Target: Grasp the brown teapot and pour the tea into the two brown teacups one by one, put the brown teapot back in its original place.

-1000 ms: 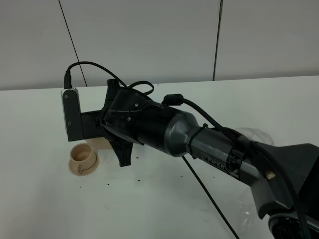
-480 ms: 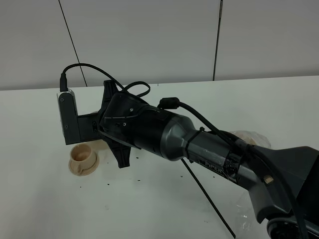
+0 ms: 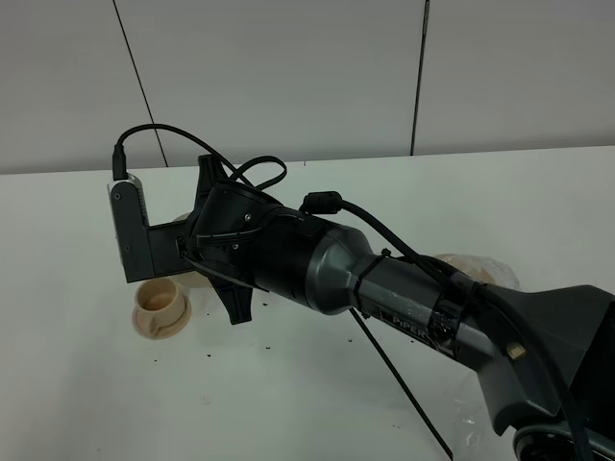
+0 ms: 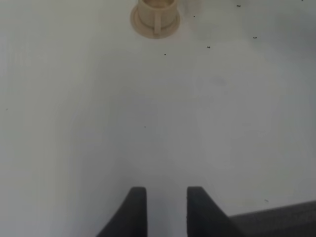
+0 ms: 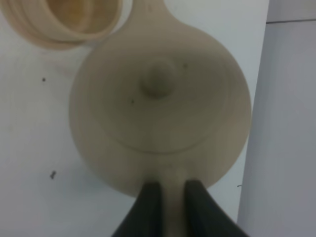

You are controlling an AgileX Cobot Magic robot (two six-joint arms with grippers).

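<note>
Tan teapot (image 5: 158, 113) in right gripper (image 5: 167, 185), apparently beside teacup (image 5: 81, 22).

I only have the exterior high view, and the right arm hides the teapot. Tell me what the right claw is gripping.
Observer: The right wrist view shows the right claw shut on the loop handle of the brown teapot, with the lid on.
Operator: Give me the spout's position.
Observer: It points toward a teacup, with its end beside the cup's rim. The frame edge cuts the tip off.
Operator: Report the left claw.
Observer: The left wrist view shows the left claw open and holding nothing, above the white table.
</note>
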